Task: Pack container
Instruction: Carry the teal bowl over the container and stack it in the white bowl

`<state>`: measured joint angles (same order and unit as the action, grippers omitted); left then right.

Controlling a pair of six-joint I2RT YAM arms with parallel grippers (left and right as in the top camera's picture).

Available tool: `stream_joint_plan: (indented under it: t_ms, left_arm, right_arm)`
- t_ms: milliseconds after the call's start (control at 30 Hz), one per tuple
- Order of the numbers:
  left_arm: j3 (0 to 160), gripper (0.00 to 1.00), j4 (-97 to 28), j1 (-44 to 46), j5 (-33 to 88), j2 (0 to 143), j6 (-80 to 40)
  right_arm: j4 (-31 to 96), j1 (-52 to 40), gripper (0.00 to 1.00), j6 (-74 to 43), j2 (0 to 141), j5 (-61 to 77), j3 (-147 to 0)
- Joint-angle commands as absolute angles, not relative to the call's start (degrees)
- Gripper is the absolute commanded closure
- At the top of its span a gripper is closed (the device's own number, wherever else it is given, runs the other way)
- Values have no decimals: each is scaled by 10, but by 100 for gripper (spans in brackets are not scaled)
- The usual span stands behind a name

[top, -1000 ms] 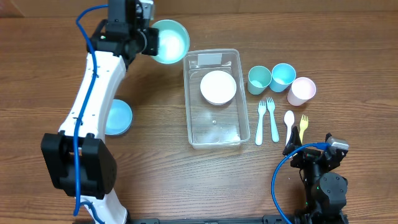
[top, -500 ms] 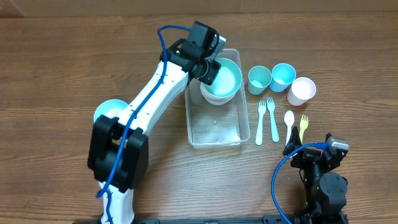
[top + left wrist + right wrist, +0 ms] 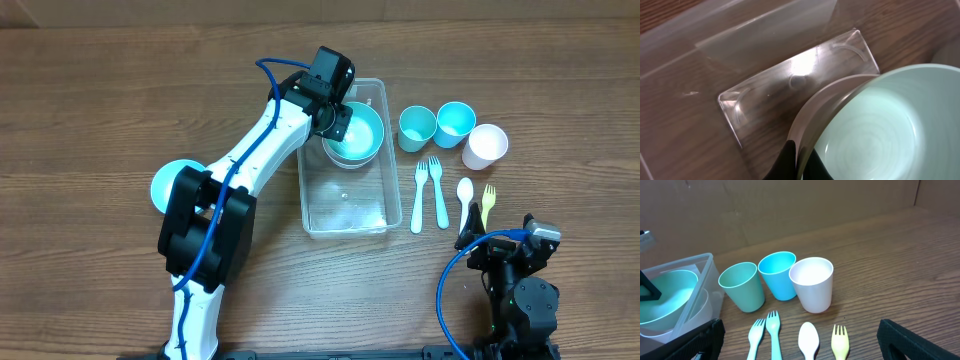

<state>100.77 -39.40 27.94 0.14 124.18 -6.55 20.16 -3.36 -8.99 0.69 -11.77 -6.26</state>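
Note:
The clear plastic container (image 3: 345, 210) lies in the middle of the table, label end at the back. My left gripper (image 3: 338, 118) is shut on the rim of a teal bowl (image 3: 362, 131) and holds it over a white bowl (image 3: 340, 157) in the container's back half. In the left wrist view the fingers (image 3: 801, 162) pinch the teal bowl's rim (image 3: 875, 130), with the container's floor (image 3: 785, 90) below. My right gripper (image 3: 510, 250) rests at the front right, open and empty; its fingers spread wide in the right wrist view (image 3: 800, 345).
A blue bowl (image 3: 165, 185) sits left of the container, partly under my left arm. Right of the container stand a teal cup (image 3: 416, 126), a blue cup (image 3: 455, 121) and a white cup (image 3: 485, 145). Two forks (image 3: 430, 190), a white spoon (image 3: 465, 195) and a yellow fork (image 3: 488, 200) lie before them.
My left arm carried the teal bowl from the back left of the table over to the container and lowered it onto the white bowl. The right arm has not moved.

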Motion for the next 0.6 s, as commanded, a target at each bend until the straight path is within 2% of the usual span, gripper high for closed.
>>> stream_joint_plan:
  t_ms: [0,33,67,100,133,200,367,433,467,500,533,567]
  left_arm:
    - [1013,96,-392,277,-2,1252,-80]
    - [1013,96,-392,277,-2,1252,-80]
    - [1013,83,-392,277,-2,1252,-80]
    - [1013,51,-392,277,-2,1252,-80]
    - [1013,31,-392,277,-2,1252,-80]
    - [1014,19,-392,277,-2,1251,-80]
    - [1031,22,-400,277,-1,1227,-79]
    - [1049,25,-412,277,-2,1184,-79]
    - [1049,30,-412,277,-2,1159,-77]
    - [1049,49,-412,277,-2,1133,-77]
    - [1049,86,-414,277,-1,1115,-77]
    - [1049,96,-418,278,8,1105,-77]
  right_arm:
    - [198,-31,0,-89,2,-115,-61]
    - [198,-31,0,-89,2,-115,-61]
    - [198,-31,0,-89,2,-115,-61]
    - [198,-31,0,-89,2,-115,-61]
    - [198,-31,0,-89,2,-115,-61]
    - [198,-31,0,-89,2,-115,-61]
    - [198,-31,0,-89,2,-115,-61]
    - [198,-31,0,-89,2,-115,-61]
    - [198,-31,0,-89,2,-115,-61]
    - [198,-31,0,-89,2,-115,-61]
    - [198,-31,0,-89,2,-115,-61]
    - [198,-31,0,-89,2,-115,-61]
